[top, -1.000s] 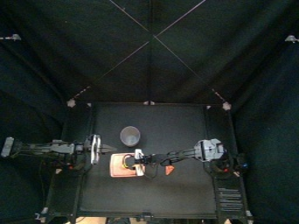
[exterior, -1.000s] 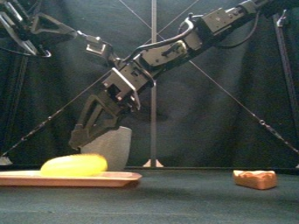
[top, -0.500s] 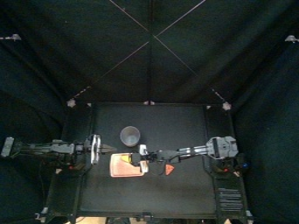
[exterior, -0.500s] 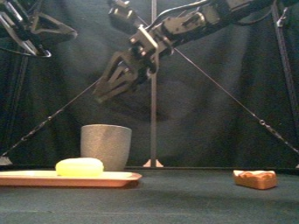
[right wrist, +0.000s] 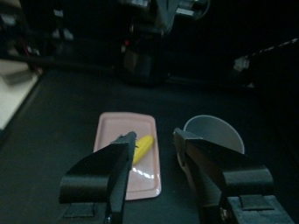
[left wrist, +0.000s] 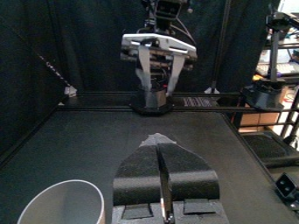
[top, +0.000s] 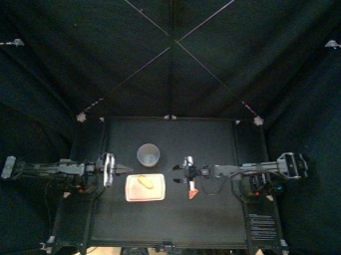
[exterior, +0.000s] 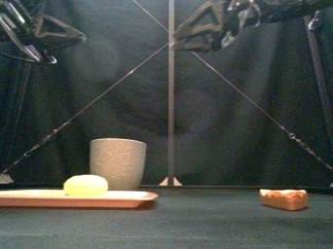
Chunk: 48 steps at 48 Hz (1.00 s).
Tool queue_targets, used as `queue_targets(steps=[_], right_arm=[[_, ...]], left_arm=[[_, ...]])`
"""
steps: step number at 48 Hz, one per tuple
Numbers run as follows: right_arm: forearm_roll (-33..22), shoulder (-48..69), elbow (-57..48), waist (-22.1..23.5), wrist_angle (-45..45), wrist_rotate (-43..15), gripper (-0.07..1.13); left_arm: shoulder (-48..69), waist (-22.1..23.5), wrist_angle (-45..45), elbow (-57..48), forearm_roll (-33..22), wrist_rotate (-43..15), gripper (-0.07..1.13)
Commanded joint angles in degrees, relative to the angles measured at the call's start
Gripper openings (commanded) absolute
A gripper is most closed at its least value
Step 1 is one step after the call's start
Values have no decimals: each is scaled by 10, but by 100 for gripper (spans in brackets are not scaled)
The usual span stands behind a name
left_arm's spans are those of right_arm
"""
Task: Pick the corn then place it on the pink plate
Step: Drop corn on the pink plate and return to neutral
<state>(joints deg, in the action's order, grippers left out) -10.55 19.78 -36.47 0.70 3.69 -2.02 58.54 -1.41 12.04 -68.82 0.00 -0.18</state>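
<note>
Corn (exterior: 86, 185) lies on the pink plate (exterior: 130, 198), lower left; right jaws gape empty, left jaws pressed together; retreat high, clear of it.

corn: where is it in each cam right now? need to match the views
Top view: corn on the pink plate, left of centre, in front of the grey cup.
Front view: corn on the plate at lower left, before the cup.
Left wrist view: not in it; only the cup shows.
Right wrist view: corn on the plate, beside the cup.
Shared landmark: the grey cup.
</note>
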Motion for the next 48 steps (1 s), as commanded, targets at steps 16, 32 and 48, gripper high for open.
queue_targets(steps=[16, 32, 48], right_arm=[[79, 305, -185, 2, 39, 3, 80], [87, 385, -243, 3, 28, 2, 80], [83, 386, -256, 13, 30, 3, 80]], left_arm=[[1, -8, 3, 10, 2, -1, -3], [2, -11, 3, 11, 3, -1, -3], [15, -16, 3, 10, 3, -1, -3]])
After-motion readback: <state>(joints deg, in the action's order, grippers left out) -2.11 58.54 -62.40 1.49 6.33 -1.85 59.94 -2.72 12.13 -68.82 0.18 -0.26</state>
